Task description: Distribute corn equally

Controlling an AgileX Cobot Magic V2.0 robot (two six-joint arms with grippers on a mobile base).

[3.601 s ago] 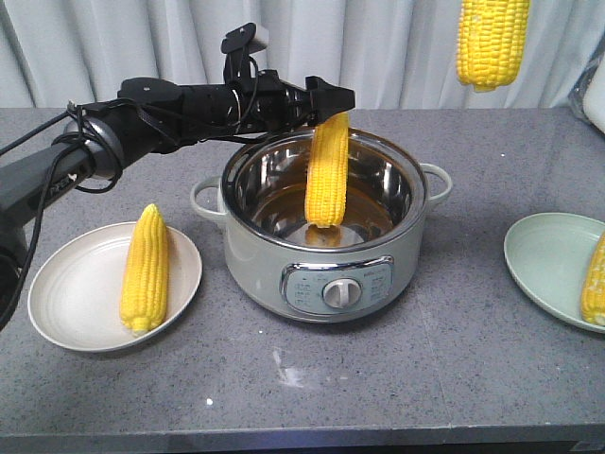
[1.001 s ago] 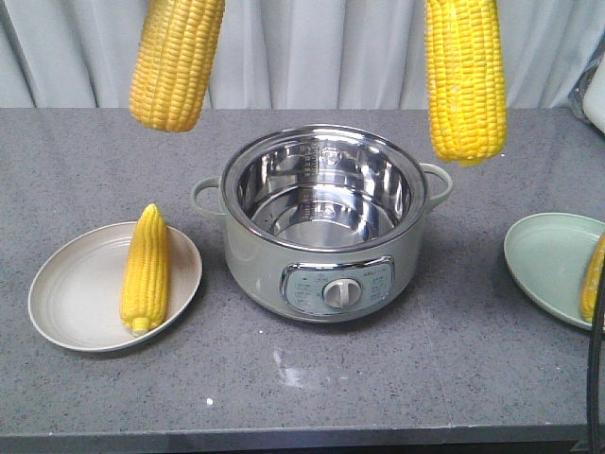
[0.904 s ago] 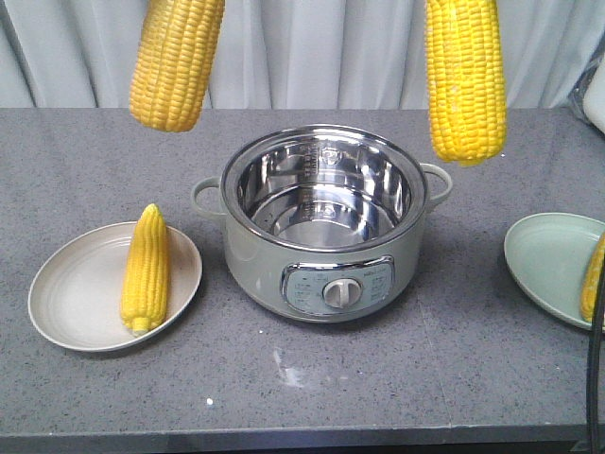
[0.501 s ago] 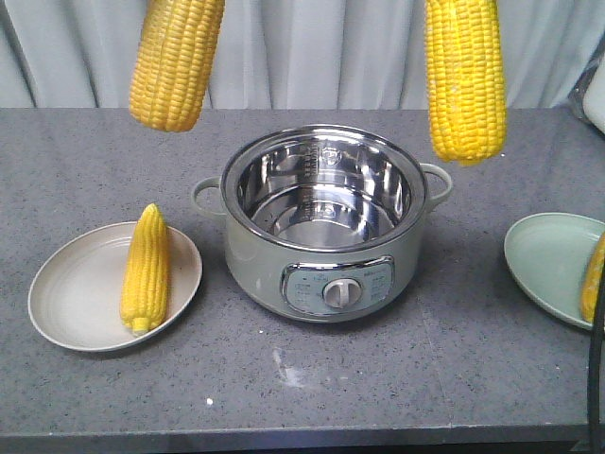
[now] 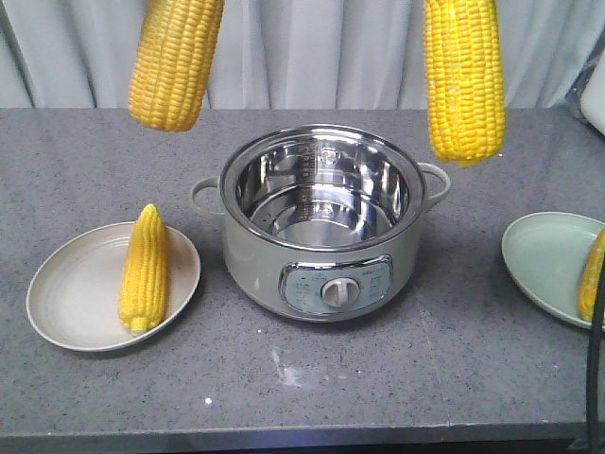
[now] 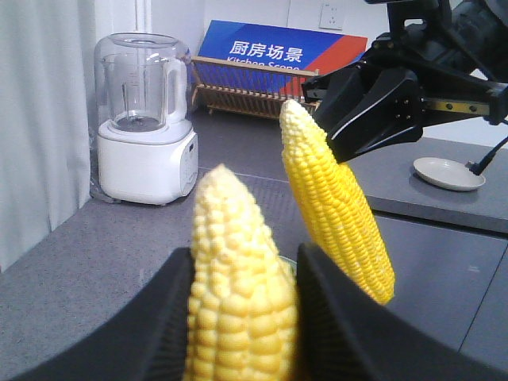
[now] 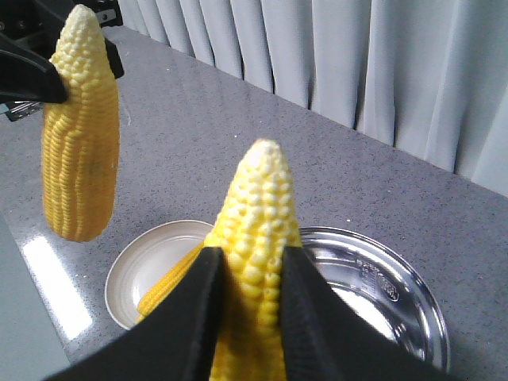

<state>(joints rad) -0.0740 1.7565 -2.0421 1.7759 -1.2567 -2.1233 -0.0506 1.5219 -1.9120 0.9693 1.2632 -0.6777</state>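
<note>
Left end effector (image 6: 242, 333): clamped on left cob (image 5: 177, 61), which you hold high, clear of the pot (image 5: 250, 265).
Right end effector (image 7: 250, 317): gripping right cob (image 5: 463, 76), equally high.
Plates: third cob (image 5: 144, 270) lies on left plate (image 5: 57, 303), fourth cob (image 5: 593, 274) on right plate (image 5: 539, 260); one more apiece looks even.

Left gripper (image 6: 242, 266) — two broad, matte-black fingers (image 6: 171, 317) with rounded edges, well below the blue sign (image 6: 270, 51). Right gripper (image 6: 325, 119), under the sign's right end — angular, glossier black blocks, a brass-coloured rail (image 6: 464, 103) and a thin black cable (image 6: 494, 151) beyond.
</note>
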